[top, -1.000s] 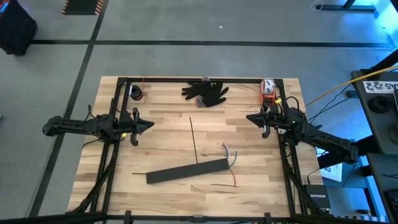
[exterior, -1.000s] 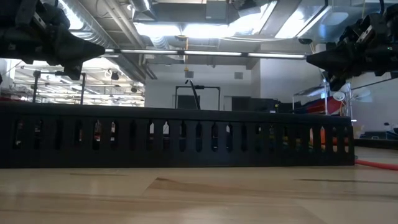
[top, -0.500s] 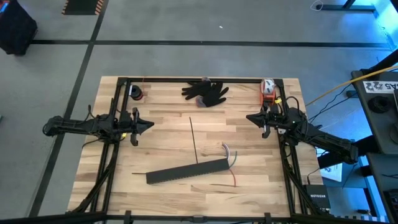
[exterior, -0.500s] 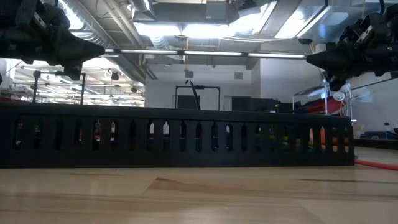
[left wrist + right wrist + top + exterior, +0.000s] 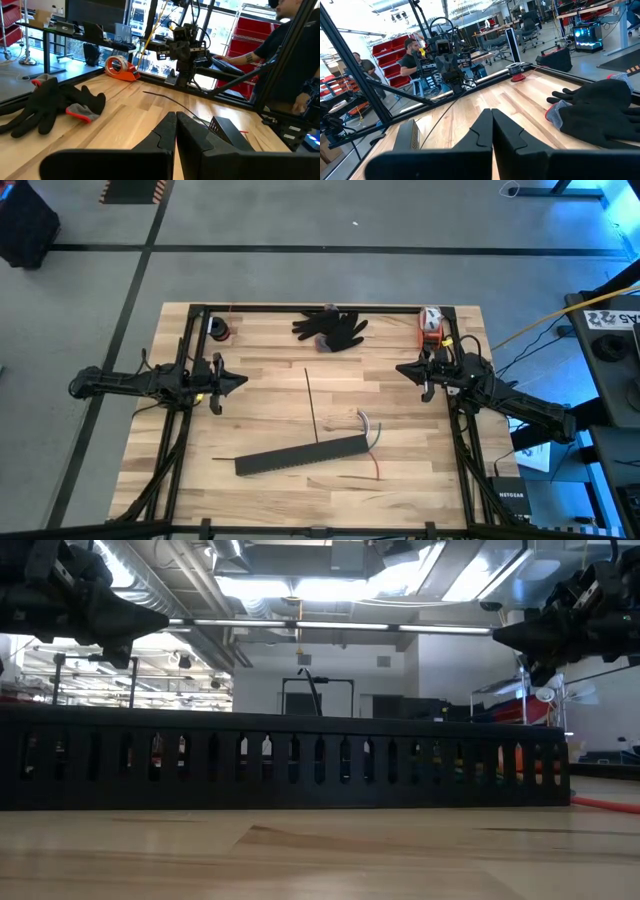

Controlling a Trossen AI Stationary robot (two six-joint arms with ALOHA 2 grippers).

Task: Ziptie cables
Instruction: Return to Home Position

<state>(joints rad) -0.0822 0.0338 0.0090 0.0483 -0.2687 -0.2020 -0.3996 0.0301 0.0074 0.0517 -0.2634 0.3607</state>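
Nearest us, a long black comb-slotted plastic bar lies slantwise across the pale wooden tabletop. At its right end, there are the cables: a small loose bundle of thin curved wires, grey and white curling just past the bar's end, with a red strand trailing out on the near side.

Now the ziptie. It's a hair-thin, straight dark plastic strip running from the bar's far edge out toward mid-table. It sticks up off the table, beside the wires and not looped round them, so the tie itself looks not yet made.

A tricky customer, I'd say. It looks light, stiff and slick, and its free end stands clear of the wood, so a pinch close to one end looks better than a grab at the middle. The wires look soft and springy, best gathered where they bunch beside the bar's end.

Further out, both arms sit wide. The left hand hangs at the left rail and the right hand at the right rail, each with fingers pressed together on nothing, well apart from the work.

At the far edge lie a crumpled pair of black work gloves and an orange tape roll.
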